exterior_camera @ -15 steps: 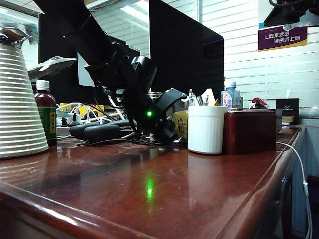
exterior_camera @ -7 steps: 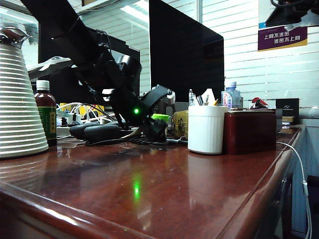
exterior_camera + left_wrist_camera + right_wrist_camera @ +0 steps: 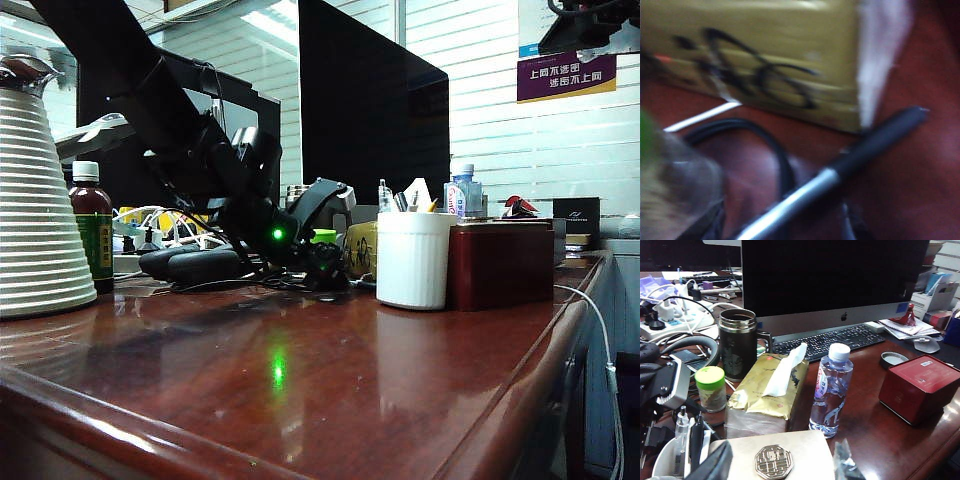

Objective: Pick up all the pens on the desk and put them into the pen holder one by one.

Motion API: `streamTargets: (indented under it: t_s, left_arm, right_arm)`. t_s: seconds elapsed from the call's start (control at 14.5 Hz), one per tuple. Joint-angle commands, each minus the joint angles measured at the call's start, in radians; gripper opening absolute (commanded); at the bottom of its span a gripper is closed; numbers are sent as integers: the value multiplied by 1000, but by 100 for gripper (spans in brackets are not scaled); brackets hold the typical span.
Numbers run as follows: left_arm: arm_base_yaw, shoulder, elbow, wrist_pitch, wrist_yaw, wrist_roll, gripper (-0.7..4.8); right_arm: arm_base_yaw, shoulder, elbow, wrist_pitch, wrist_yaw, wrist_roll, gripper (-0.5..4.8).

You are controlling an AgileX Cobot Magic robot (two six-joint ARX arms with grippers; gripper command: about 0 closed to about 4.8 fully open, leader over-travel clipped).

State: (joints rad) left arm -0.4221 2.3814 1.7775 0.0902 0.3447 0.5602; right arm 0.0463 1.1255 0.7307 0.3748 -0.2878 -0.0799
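Beside the white pen holder [image 3: 413, 258], the left gripper [image 3: 325, 262] hangs low over the table [image 3: 330, 400], finger state unclear; a dark silver-banded pen [image 3: 850, 162] lies below. Right gripper [image 3: 780, 465] high, apparently empty.

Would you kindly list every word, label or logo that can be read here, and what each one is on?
"上网不涉密 涉密不上网": purple wall sign.
Apple logo, no words: monitor.
Black brush script on the gold tissue pack: not legible.
Water bottle label: too small.
Sticker on the dark red box: too small.
Brown bottle label: blurred.
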Motion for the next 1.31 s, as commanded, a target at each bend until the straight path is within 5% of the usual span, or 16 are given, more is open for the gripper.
streamTargets:
  t_s: [0.07, 0.21, 0.34, 0.48, 0.89, 1.1, 1.31]
  left_arm:
    - [-1, 37, 3, 22, 41, -23, 295]
    - [0, 38, 6, 22, 34, -71, 247]
    - [0, 38, 9, -13, 35, -109, 82]
    - [-1, 27, 9, -94, 37, -130, -6]
    - [3, -171, 9, -274, 34, -127, -6]
    - [3, -396, 9, -471, 58, -330, -6]
    - [-11, -475, 9, -512, 226, -441, -5]
  right_arm:
    - [-9, -2, 3, 10, 1, -3, 265]
    - [-18, -2, 3, 10, 1, -3, 265]
    - [-22, -2, 3, 11, 1, -3, 265]
    - [-24, -2, 3, 11, 1, -3, 265]
    - [-23, -4, 4, 19, 0, 2, 265]
    - [-21, -4, 5, 23, -123, 91, 265]
    - [3, 6, 6, 34, -250, 220, 265]
